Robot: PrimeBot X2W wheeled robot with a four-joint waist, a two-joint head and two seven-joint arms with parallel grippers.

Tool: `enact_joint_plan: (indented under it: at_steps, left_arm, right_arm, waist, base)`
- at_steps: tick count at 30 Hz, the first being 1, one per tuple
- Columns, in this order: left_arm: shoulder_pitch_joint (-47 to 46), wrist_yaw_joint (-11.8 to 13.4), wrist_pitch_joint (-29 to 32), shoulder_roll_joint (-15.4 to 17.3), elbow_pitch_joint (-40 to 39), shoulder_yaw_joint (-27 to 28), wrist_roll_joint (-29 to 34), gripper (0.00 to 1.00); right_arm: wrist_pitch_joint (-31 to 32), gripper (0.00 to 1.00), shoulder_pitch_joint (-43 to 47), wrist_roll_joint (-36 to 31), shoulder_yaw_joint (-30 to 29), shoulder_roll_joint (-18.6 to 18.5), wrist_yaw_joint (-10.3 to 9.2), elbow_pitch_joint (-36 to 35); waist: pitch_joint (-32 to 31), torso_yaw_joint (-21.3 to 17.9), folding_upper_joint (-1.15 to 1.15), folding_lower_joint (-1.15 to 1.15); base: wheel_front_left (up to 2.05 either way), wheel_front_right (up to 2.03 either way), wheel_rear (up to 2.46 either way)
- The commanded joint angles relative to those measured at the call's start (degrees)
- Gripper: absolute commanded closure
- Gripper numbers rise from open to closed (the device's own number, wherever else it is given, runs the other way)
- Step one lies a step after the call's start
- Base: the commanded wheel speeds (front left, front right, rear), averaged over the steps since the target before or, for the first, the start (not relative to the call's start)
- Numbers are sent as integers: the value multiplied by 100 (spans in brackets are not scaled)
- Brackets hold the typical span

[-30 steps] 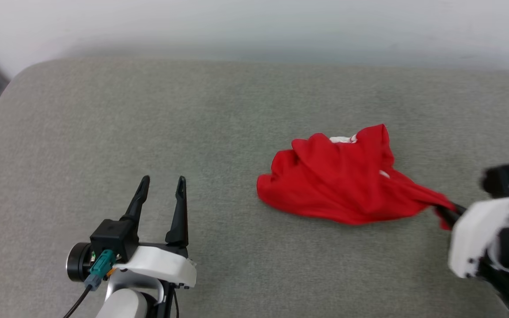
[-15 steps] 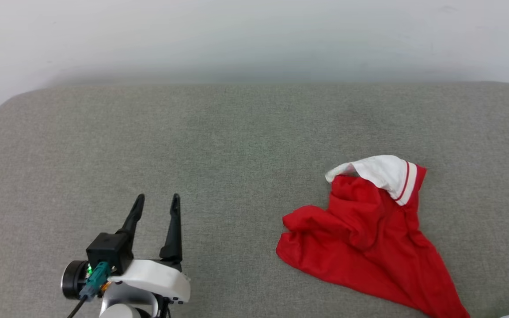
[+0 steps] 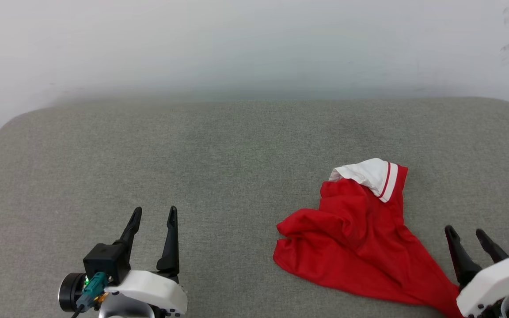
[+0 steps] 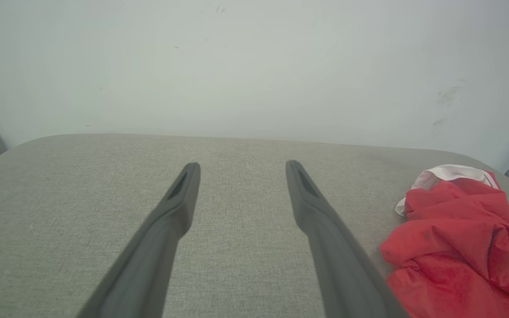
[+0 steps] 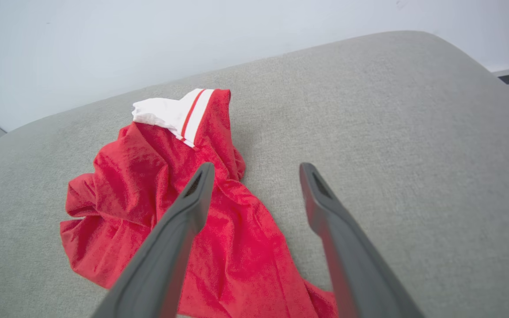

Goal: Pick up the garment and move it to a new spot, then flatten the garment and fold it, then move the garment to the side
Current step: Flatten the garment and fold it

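Right gripper (image 3: 464,230): two dark fingers spread apart, nothing held between them; seen at the lower right of the head view, just beside the trailing tail of the garment; in the right wrist view (image 5: 256,168) one finger is seen over red cloth, the other over bare upholstery; contact with the cloth cannot be told. Left gripper (image 3: 155,209): fingers likewise parted and empty (image 4: 242,164), set over bare upholstery, well apart from the garment. Garment (image 3: 356,247): red jersey, crumpled in a loose heap on the right half of the surface, narrowing to a tail toward the right gripper; white sleeve (image 3: 369,172) with red stripe turned up at the far end (image 5: 166,110); lettering not seen. Support: grey fabric cushion (image 3: 192,145) with rounded corners. Backdrop: pale wall (image 3: 237,44), faintly scuffed at upper right.
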Motion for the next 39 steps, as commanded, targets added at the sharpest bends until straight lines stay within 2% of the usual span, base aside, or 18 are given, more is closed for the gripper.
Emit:
enact_joint_plan:
  at_steps: [1,4,14,24,25,26,27,33,39]
  left_arm:
    - [48,30,7,28,-15,0,-29,0]
    - [-48,26,22,25,-65,-30,-10,0]
    - [-505,-69,-99,-116,0,-162,63,0]
    - [-814,-111,-251,-241,171,-220,114,0]
    - [-825,-111,-262,-246,190,-215,111,0]
    - [-825,-103,-278,-254,207,-206,109,0]
    - [-821,-93,-289,-260,225,-198,105,0]
    - [-708,-67,-332,-220,301,-151,74,0]
    - [-582,-40,-325,-160,300,-131,31,0]
  right_arm:
    - [39,0,-130,-62,57,-56,-2,-48]
    - [409,0,-570,-59,370,-230,-2,-120]
    - [2311,0,-2311,101,1560,-973,-2,468]
    - [3168,0,-3388,222,2244,-1423,-2,1435]
    - [3201,33,-3438,195,2249,-1460,-2,1510]
    - [3244,74,-3483,204,2234,-1468,-3,1577]
    - [3235,100,-3534,204,2204,-1473,-3,1610]
    - [3048,100,-3445,208,1710,-1429,-3,1554]
    - [2767,100,-2708,240,261,-1147,-2,1446]
  waist:
    - [7,4,0,1]
    - [91,63,0,1]
    - [642,526,0,1]
    - [1025,700,0,1]
    - [1031,691,0,1]
    - [1034,673,0,1]
    - [1029,651,0,1]
    - [890,430,0,1]
    - [702,236,0,1]
  base:
    - [0,0,0]
    - [0,0,0]
    - [0,0,0]
    - [0,0,0]
    - [0,0,0]
    - [0,0,0]
    - [0,0,0]
    - [0,0,0]
    - [0,0,0]
